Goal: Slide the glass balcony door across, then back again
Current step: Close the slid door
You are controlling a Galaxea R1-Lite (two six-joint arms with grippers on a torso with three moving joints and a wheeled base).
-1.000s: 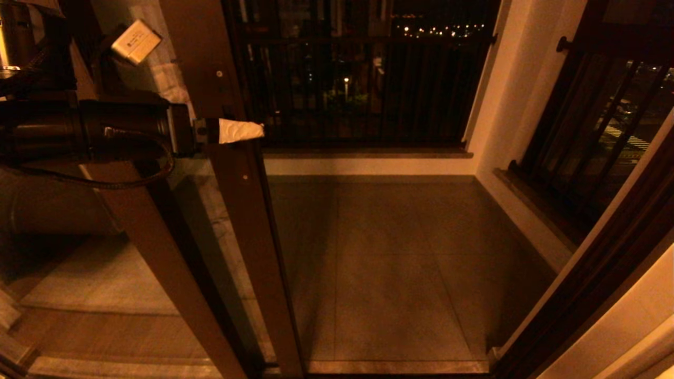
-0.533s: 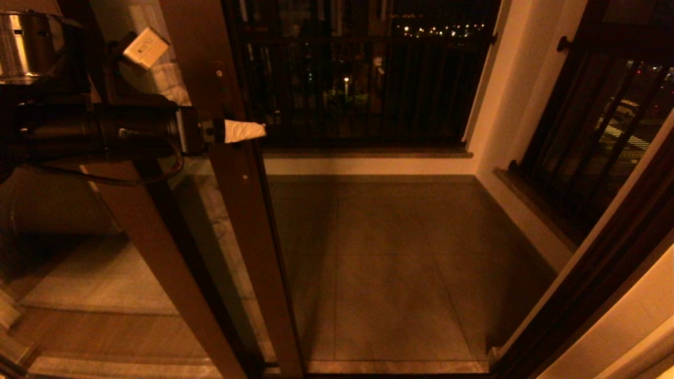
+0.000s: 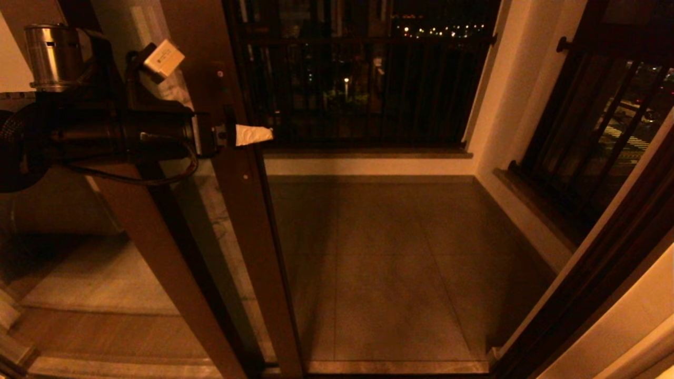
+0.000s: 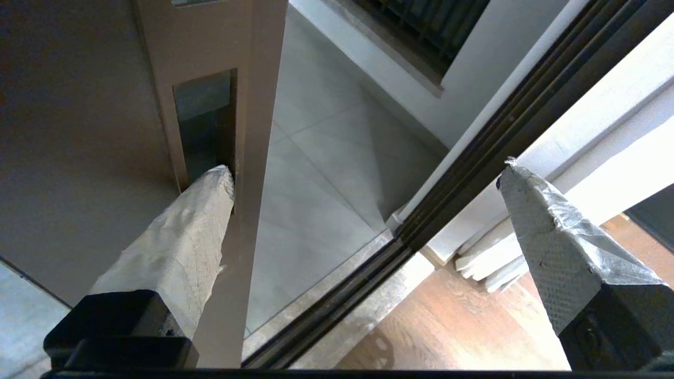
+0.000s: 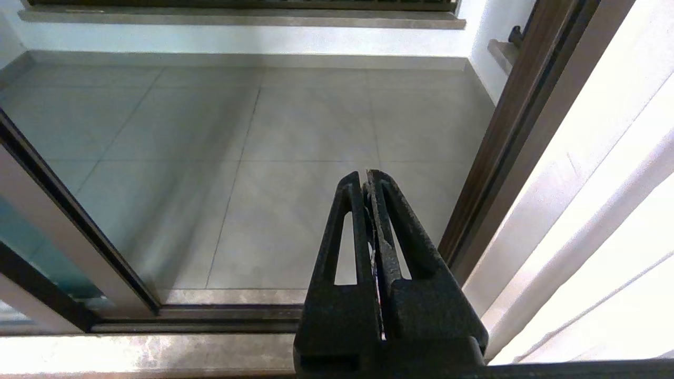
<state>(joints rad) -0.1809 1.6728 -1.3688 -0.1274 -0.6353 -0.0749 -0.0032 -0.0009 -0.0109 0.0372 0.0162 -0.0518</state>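
The glass balcony door stands at the left of the opening, and its brown upright [image 3: 247,210] runs from top to floor. My left gripper [image 4: 366,167] is open wide beside that upright [image 4: 253,105]. One taped fingertip [image 4: 210,184] sits in the dark recessed handle [image 4: 205,116], against its lip. The other finger [image 4: 537,221] hangs free on the room side. From the head camera the left arm reaches in from the left, with a white taped finger [image 3: 253,135] across the upright. My right gripper [image 5: 367,176] is shut on nothing, low before the threshold.
A black barred railing [image 3: 363,79] closes the balcony's far side, and another [image 3: 595,131] its right side. The dark door frame [image 3: 605,273] slants at the right. A second brown-framed pane [image 3: 158,252] stands behind the door at the left. The floor track [image 5: 210,310] crosses the threshold.
My left arm has moved to the right and a little further in along the door's upright, its finger staying at the handle. The upright itself has barely shifted.
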